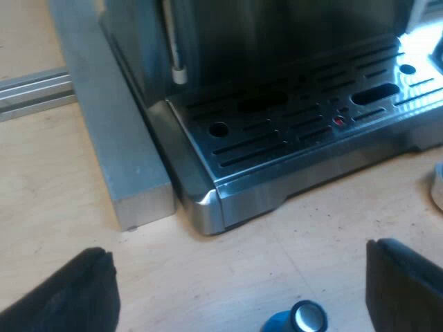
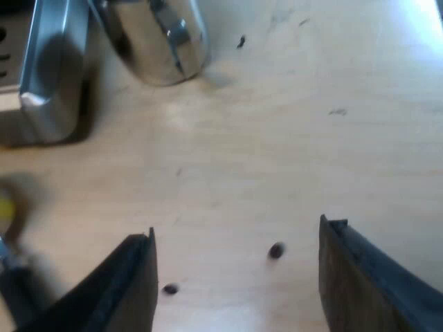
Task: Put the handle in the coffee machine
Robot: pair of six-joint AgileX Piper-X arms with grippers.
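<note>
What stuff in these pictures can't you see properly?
- Left wrist view: the espresso machine is cut off by the picture's edge above its drip tray.
- Left wrist view: the blue tamper near the left gripper is cut by the edge.
- Right wrist view: the shiny metal vessel is cut off, so I cannot tell what it is.
- Right wrist view: a yellow blur near the right gripper is too blurred to name.

Silver machine [image 1: 291, 131], blue tamper [image 1: 299, 320], pale wooden table [image 1: 55, 207].
</note>
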